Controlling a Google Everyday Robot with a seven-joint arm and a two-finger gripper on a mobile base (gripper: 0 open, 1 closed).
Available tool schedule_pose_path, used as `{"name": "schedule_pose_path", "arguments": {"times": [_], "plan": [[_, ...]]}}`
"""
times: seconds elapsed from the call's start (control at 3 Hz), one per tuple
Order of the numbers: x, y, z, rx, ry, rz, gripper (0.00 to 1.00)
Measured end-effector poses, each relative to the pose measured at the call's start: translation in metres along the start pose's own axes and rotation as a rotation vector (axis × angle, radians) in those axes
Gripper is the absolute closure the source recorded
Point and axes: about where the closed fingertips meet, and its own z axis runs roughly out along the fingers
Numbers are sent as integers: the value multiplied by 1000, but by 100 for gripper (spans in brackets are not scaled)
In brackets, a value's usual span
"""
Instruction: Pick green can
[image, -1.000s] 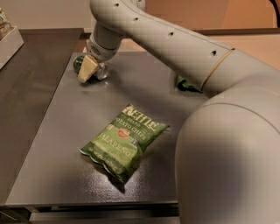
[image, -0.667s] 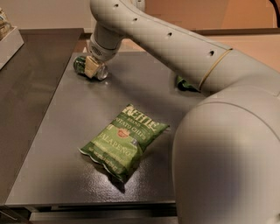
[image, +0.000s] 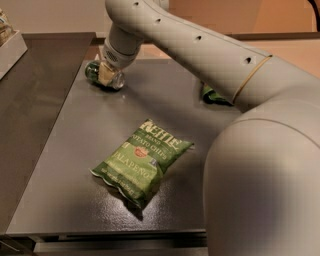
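The green can (image: 92, 70) lies on its side near the far left corner of the surface (image: 70, 165). The gripper (image: 106, 75) is down on the can's middle, closing on it. A chip bag (image: 141, 162) lies mid-surface, and a small green bag (image: 214, 95) sits toward the far right edge.

One view only, set high behind bulky pale grey robot arm (image: 210, 55), angled down onto dark grey flat tabletop (image: 60, 170), close in. Far left edge: gripper (image: 106, 74) at small dark green metal can (image: 92, 70).
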Motion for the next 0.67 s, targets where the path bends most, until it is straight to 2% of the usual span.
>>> {"name": "schedule_pose_path", "arguments": {"times": [0.33, 0.67], "plan": [[-9, 5, -25, -12, -45, -18, 100], [-20, 7, -60, -21, -91, -45, 100]]}}
